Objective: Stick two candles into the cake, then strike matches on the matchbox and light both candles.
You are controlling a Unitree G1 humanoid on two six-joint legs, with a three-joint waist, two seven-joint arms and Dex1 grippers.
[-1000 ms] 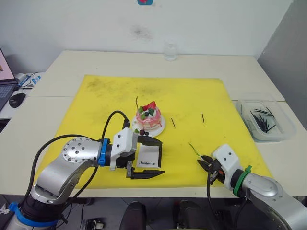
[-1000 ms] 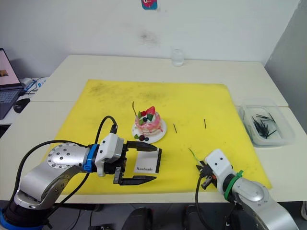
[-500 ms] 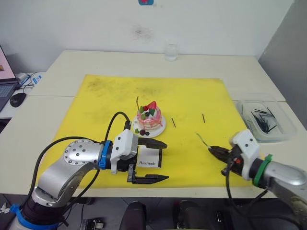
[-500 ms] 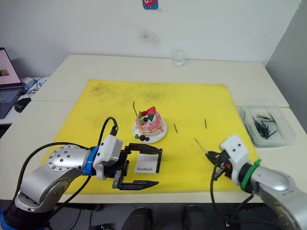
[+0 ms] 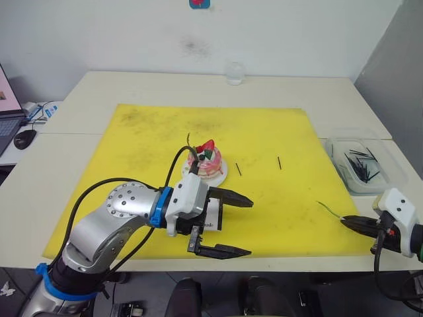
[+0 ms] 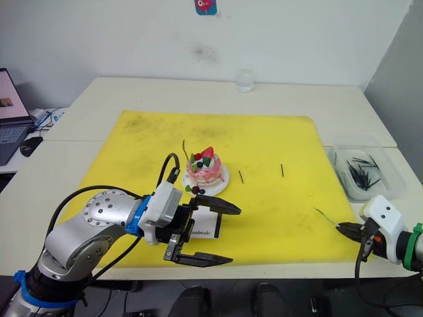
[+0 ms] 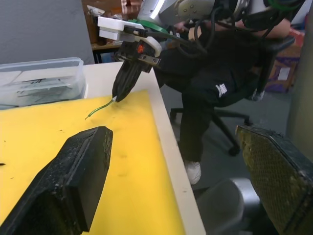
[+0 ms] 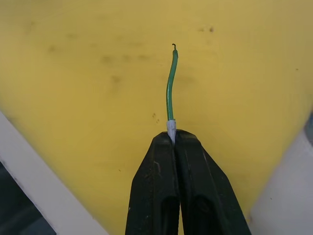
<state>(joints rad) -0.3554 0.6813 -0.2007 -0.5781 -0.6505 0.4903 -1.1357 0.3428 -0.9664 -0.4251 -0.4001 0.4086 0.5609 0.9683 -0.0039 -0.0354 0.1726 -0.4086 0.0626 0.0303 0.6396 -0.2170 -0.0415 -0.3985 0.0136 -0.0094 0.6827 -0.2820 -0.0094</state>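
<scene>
Now green candle in right gripper

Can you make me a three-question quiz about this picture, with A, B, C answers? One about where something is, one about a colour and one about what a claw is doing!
1. Where is the cake?
A. on the yellow mat
B. in the clear tub
C. on the floor

2. What colour is the candle in the right claw?
A. blue
B. green
C. white

3. What is the left claw doing?
A. squeezing the cake
B. holding a match
C. open, holding nothing

Answers:
1. A, the cake sits on its small white plate near the mat's middle.
2. B, the right wrist view shows a thin green stick pinched by its whitish end.
3. C, its two black fingers are spread wide in front of the matchbox.
</scene>
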